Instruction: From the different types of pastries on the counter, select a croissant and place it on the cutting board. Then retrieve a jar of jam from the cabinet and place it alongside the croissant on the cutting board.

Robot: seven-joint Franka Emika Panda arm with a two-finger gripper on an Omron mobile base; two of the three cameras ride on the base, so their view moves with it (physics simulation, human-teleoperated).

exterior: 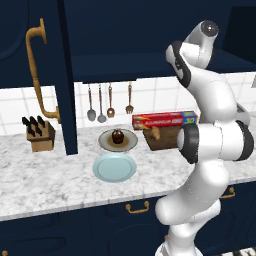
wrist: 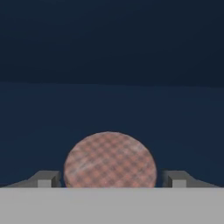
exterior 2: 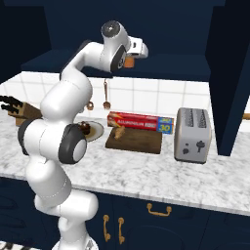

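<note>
Navy cabinet (wrist: pixel 112 52) interior is seen from the hand, where the jam jar (wrist: pixel 110 159) sits between both fingers (wrist: pixel 43 179), contact indiscernible. From the right base, the croissant (exterior 2: pixel 118 133) is shown on the cutting board (exterior 2: pixel 139 141).

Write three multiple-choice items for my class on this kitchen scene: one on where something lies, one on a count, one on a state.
1. Where does the croissant lie?
A. on the cutting board
B. on the pale blue plate
C. on top of the toaster

2. How many utensils hang on the tiled wall?
A. two
B. four
C. six

3. How does the gripper stand to the jar of jam?
A. its fingertips flank the jar
B. it hangs over the cupcake
C. it presses on the foil box

Key: 1 A, the pastry rests on the board's left end. 2 B, four handles hang in a row. 3 A, the hand view shows the checked lid between both tips.
</note>
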